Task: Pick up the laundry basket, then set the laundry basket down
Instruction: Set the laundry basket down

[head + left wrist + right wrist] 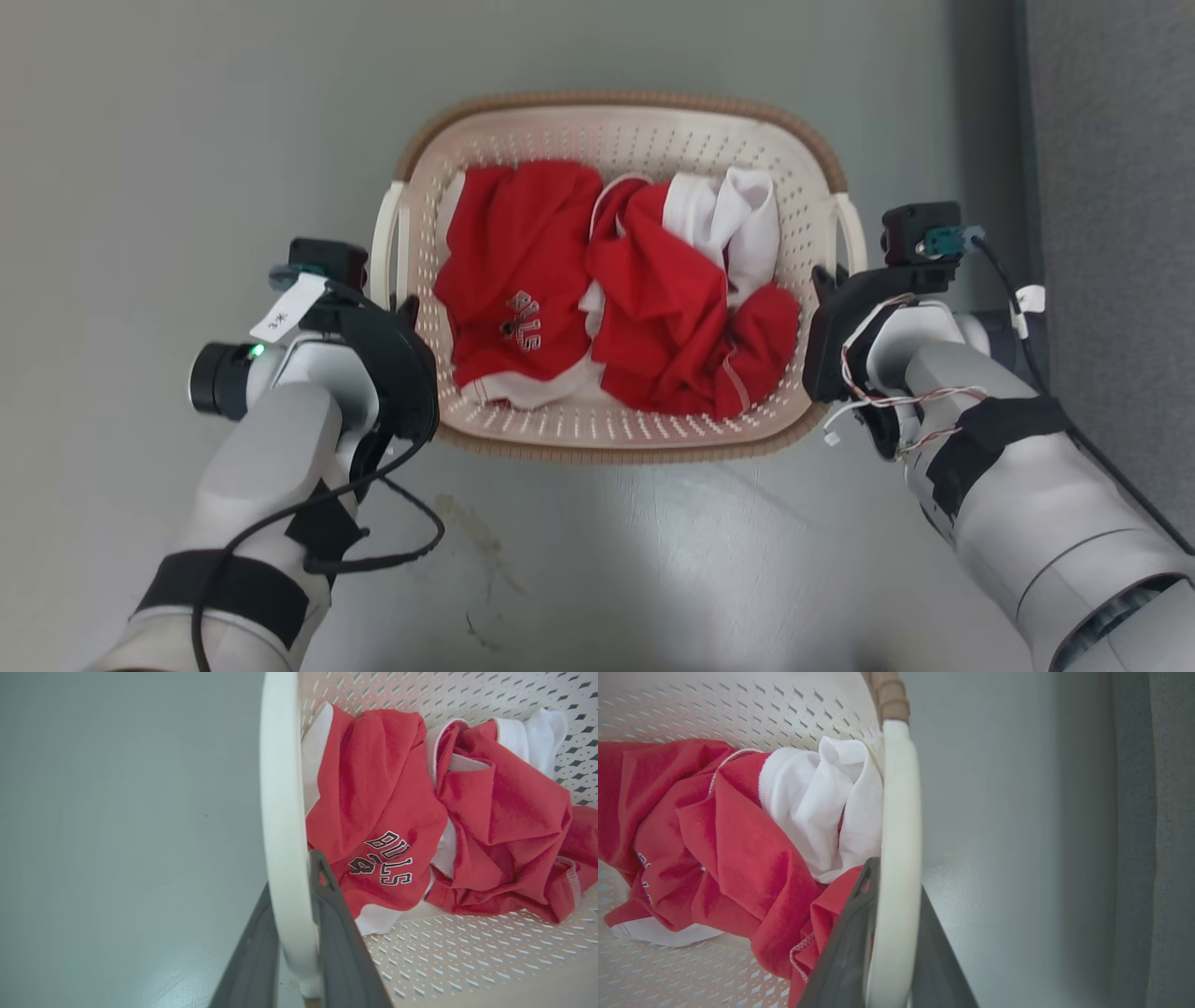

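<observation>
Grey floor (140, 112) spreads beneath the laundry basket (616, 140), loaded with red and white clothes (653, 317). Its left handle (280, 812) is clamped in the left jaws; its right handle (899, 835) in the right jaws.

- cream laundry basket (616, 140), brown rim, holding red and white clothes (653, 317)
- left gripper (403, 313) against its left side
- right gripper (823, 285) against its right side

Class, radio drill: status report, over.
Left gripper shut on left handle, right gripper shut on right handle. Laundry basket level, red and white clothes inside; lifted or not, cannot tell. Dark grey surface close by right arm.
</observation>
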`<state>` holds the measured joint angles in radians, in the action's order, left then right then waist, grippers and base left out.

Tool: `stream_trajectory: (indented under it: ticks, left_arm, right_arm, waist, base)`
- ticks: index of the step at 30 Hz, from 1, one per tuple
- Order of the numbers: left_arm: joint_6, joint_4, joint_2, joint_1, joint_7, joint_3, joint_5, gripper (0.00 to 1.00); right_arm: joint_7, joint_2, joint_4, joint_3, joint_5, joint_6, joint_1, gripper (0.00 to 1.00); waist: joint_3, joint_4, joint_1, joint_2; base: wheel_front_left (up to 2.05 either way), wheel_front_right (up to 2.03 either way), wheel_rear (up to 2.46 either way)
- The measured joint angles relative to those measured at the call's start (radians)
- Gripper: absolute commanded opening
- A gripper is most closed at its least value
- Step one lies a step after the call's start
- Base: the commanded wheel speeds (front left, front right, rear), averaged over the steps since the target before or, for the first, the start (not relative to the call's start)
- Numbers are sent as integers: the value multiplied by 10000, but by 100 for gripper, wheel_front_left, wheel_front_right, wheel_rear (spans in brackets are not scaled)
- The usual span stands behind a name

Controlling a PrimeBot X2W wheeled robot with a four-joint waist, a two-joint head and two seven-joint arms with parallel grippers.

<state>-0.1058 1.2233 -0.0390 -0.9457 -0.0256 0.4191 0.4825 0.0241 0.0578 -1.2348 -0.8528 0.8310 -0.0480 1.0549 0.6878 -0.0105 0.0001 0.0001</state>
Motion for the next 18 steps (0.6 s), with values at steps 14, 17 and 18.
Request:
stream_trajectory:
  ticks: [14,17,18]
  left_arm:
    - [61,-21,6,-585,729,65,-102,0]
    - [63,-17,6,-742,846,81,-105,0]
    - [63,-17,6,-742,846,81,-105,0]
  right_arm:
    - [-775,69,-48,63,-44,13,477,0]
    - [-899,88,-65,73,-46,13,602,0]
    - [-899,88,-65,73,-46,13,602,0]
  waist:
    - [1073,89,1,0]
    - [1259,105,0,0]
    - [1259,105,0,0]
  base:
    - [0,0,0]
    - [0,0,0]
    - [0,0,0]
